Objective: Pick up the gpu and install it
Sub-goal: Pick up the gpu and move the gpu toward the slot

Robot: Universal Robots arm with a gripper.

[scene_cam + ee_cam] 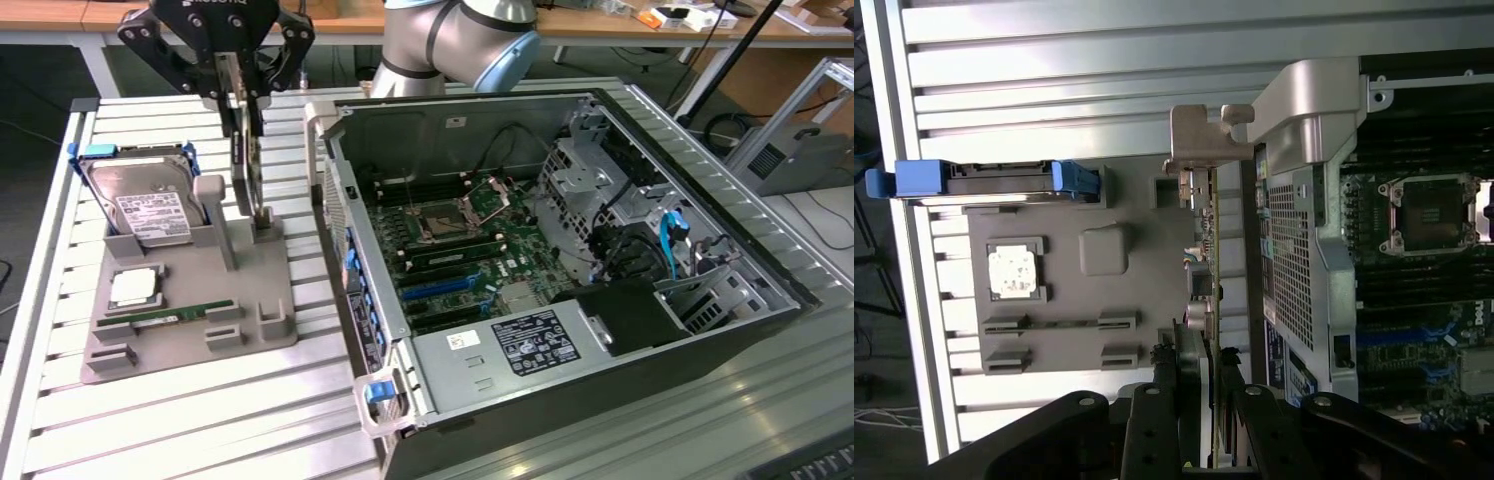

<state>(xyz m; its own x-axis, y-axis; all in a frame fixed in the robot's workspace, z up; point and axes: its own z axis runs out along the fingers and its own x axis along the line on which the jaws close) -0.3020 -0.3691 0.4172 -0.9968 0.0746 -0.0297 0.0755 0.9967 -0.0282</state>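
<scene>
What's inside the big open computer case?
A motherboard with a processor socket, blue cables and a metal drive cage. A black cover hides whatever lies under it.

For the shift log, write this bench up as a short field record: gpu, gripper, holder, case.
gpu: standing on edge in the grey holder, outside the computer case, not installed
gripper: at the gpu's upper end
holder contents: hard drive, processor chip, memory stick
case: side open, motherboard exposed, on the exterior view's right of the holder
</scene>
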